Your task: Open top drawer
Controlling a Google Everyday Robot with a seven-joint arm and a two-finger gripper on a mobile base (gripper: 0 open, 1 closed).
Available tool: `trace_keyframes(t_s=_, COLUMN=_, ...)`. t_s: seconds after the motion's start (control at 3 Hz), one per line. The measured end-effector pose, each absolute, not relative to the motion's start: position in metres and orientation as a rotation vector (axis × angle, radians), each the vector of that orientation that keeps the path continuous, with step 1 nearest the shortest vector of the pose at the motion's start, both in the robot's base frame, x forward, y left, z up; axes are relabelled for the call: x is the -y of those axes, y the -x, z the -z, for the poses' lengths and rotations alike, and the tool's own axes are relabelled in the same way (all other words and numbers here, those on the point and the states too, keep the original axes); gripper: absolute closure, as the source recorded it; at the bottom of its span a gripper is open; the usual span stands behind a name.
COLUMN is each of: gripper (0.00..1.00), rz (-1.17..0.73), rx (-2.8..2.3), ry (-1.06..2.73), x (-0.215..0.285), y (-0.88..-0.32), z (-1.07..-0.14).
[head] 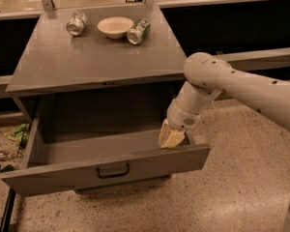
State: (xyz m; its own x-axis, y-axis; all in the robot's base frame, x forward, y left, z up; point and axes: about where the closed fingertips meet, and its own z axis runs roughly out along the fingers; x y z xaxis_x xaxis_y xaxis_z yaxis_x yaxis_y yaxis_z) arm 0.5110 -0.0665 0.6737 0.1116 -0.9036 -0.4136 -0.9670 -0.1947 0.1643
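Note:
The top drawer (63, 174) of the grey cabinet is pulled far out. Its wide grey front faces me, with a small black pull handle (112, 171) at its centre and a deep, bare grey box behind. My gripper (171, 138) hangs from the white arm on the right. It sits at the drawer's right end, just behind the front panel and over the inside right corner. It holds nothing that I can see. The lower drawers are hidden under the open one.
On the cabinet top (87, 57) are a silver can (76, 24), a white bowl (115, 27) and a green can (137, 31), all at the back. Litter (17, 134) lies on the floor at the left. Speckled floor spreads at the right and front.

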Motion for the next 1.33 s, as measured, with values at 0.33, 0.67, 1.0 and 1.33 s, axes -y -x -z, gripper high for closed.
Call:
trace_keyframes(t_s=0.33, gripper=1.0, rz=-0.651, rx=-1.892, ry=2.228, x=0.066, y=-0.511, z=-0.677)
trace_keyframes(t_s=0.67, gripper=1.0, rz=-0.656, rx=-1.845, ry=2.21, x=0.05, y=-0.514, z=-0.669)
trace_keyframes(t_s=1.0, gripper=1.0, rz=-0.68, rx=-1.805, ry=2.209, x=0.034, y=-0.513, z=-0.659)
trace_keyframes(t_s=1.33, gripper=1.0, rz=-0.722, rx=-1.797, ry=2.232, x=0.029, y=-0.504, z=-0.654)
